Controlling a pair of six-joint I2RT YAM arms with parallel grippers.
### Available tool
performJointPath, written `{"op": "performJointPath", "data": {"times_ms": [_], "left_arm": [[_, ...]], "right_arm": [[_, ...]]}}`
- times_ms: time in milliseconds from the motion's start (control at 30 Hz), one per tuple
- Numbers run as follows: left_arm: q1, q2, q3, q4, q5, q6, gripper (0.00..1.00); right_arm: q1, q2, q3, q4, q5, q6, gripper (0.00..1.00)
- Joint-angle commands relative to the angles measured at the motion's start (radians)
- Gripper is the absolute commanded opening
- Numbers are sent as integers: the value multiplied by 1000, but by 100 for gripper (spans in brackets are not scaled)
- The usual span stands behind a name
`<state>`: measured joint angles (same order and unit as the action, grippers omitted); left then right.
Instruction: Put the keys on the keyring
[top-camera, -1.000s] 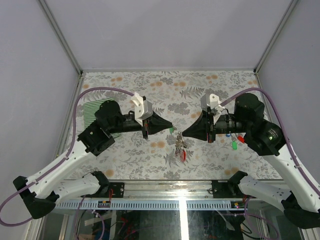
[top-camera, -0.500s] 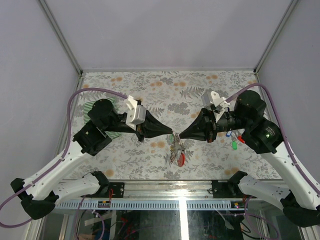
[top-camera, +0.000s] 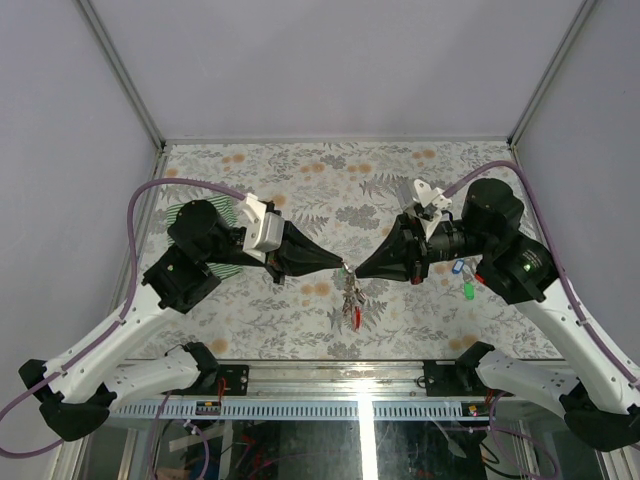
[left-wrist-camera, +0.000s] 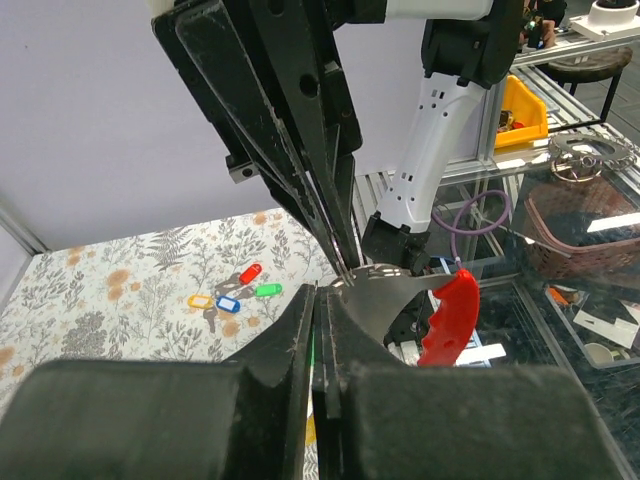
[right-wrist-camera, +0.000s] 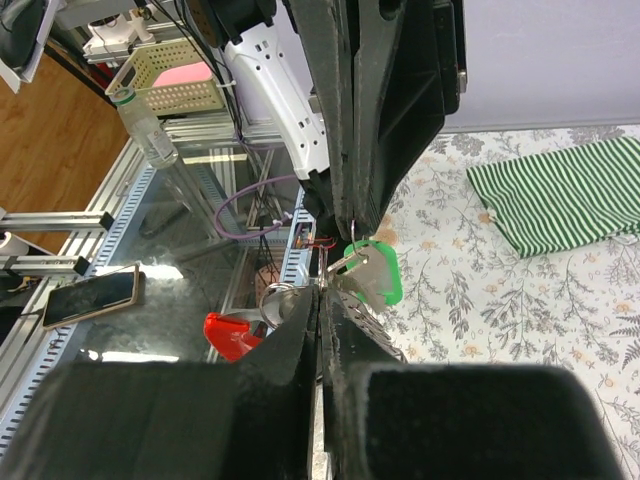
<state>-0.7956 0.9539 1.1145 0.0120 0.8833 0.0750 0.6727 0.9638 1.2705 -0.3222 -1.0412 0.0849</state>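
My left gripper (top-camera: 343, 264) and right gripper (top-camera: 360, 270) meet tip to tip above the table's middle. The left gripper (left-wrist-camera: 320, 292) is shut on a green-headed key (right-wrist-camera: 378, 272), a green sliver showing between its jaws. The right gripper (right-wrist-camera: 320, 296) is shut on the keyring (top-camera: 352, 297), whose grey metal part (left-wrist-camera: 392, 296) and red piece (left-wrist-camera: 450, 320) hang below the tips. A wire ring (right-wrist-camera: 272, 300) dangles beside the red piece (right-wrist-camera: 228, 335). The other keys (top-camera: 466, 277), with red, green, yellow and blue heads (left-wrist-camera: 230, 292), lie on the table under the right arm.
A green striped cloth (right-wrist-camera: 570, 195) lies at the table's left side, partly under the left arm (top-camera: 205, 235). The floral table cover (top-camera: 330, 175) reaches back to grey walls. The metal frame rail (top-camera: 350, 372) runs along the near edge.
Both arms have shifted a little and the two tips, already close a second ago, still meet. The green key has come up against the keyring, which hangs lower under the tips.
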Motion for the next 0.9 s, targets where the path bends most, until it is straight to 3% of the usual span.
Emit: {"op": "performJointPath", "data": {"times_ms": [0,867], "left_arm": [[7,-3,36,72,19,-19,0],[4,2,47,74,72,-23,0]], "right_arm": [[-4,6,2,78,-26,31,0],[-4,16,-8,98,15,60,0]]}}
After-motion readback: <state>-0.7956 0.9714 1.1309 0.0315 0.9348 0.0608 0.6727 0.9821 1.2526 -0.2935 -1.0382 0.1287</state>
